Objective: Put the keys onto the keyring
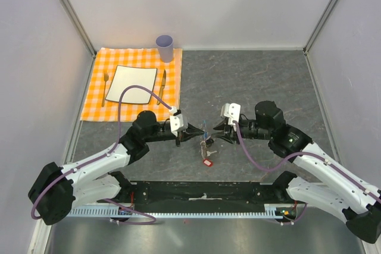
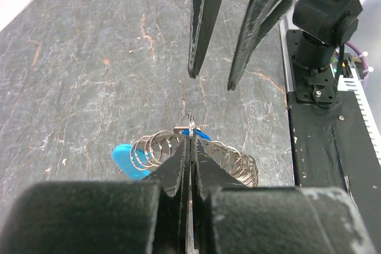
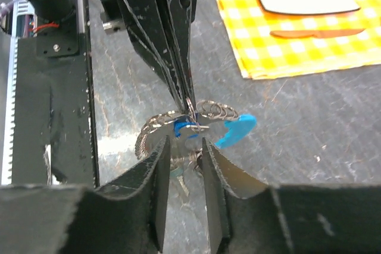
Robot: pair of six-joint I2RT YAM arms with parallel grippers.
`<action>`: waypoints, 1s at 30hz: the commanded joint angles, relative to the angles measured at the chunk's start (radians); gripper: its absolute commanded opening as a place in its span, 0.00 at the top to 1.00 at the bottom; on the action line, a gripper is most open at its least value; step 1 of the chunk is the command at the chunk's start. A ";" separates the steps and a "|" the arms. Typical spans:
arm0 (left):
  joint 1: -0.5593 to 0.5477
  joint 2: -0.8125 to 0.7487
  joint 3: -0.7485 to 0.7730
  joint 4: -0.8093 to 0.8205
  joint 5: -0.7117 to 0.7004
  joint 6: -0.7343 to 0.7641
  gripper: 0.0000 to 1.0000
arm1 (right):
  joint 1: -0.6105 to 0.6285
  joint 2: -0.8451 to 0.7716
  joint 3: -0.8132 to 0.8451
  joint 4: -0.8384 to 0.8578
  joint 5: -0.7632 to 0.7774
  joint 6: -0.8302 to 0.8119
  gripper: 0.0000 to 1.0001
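The left gripper [image 2: 190, 138] has its jaws pinched shut on the silver chain keyring with a cyan plastic clasp [image 2: 155, 147], lifted off the grey stone-patterned bench [image 2: 89, 75]. Just beside the keyring, the right gripper [image 2: 211, 81] has its jaws apart and empty. A blue-tagged silver key [image 3: 181, 129] sits at the keyring. A red-tagged silver key [image 1: 208, 162] hangs from the keyring, probably already threaded.

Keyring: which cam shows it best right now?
Right wrist. The keyring sits close and centred, its chain loops and cyan clasp both clear, pinched by the left gripper. Left wrist shows the loops, but its own fingers cover the middle. Top view shows only a tiny glint, too small for detail.
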 commanded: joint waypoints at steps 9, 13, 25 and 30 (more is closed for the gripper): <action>0.001 0.000 0.010 0.093 -0.052 -0.106 0.98 | 0.008 -0.001 -0.068 0.228 0.169 0.086 0.59; 0.001 -0.020 -0.001 0.096 -0.006 -0.080 0.98 | 0.007 0.023 -0.065 0.214 0.080 0.069 0.61; 0.001 -0.041 0.007 0.084 0.129 -0.001 0.98 | 0.007 0.060 -0.014 0.134 -0.097 -0.004 0.67; 0.001 -0.033 0.013 0.060 0.149 0.023 0.98 | 0.007 0.049 -0.008 0.126 -0.117 -0.011 0.76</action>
